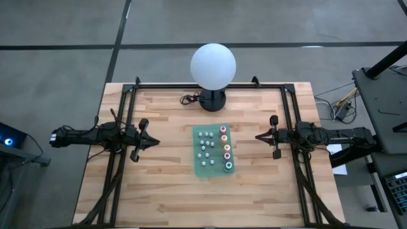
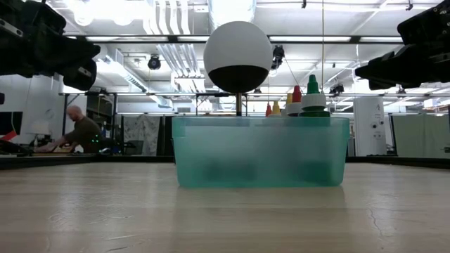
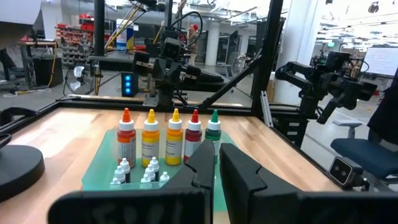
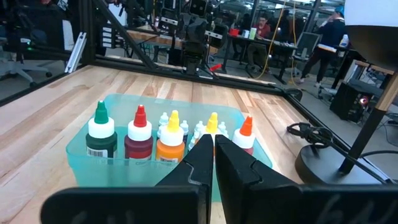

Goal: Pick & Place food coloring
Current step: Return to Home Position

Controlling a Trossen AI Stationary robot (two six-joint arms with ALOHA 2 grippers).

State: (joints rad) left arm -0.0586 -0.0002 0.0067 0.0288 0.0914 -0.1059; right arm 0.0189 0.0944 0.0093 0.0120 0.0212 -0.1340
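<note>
Five food coloring bottles with coloured tops (image 1: 226,148) stand upright in a row inside a translucent green tray (image 1: 198,166) at the table's middle. In the left wrist view the row (image 3: 174,140) runs orange, yellow, yellow, red, green. Several smaller whitish bottles (image 1: 205,145) stand beside them in the same tray, also in the right wrist view (image 4: 180,127). My left gripper (image 1: 155,141) hovers left of the tray, shut and empty, pointing at it. My right gripper (image 1: 257,135) hovers right of the tray, shut and empty, pointing at it. In the low view the bottle tops (image 2: 302,95) stick up above the tray's wall.
A big white globe lamp (image 1: 213,63) stands on a black base (image 1: 213,100) at the table's far middle, its cord (image 1: 188,99) lying beside it. Black frame rails (image 1: 124,114) run along the table's left and right sides. A person (image 2: 81,132) sits in the room beyond.
</note>
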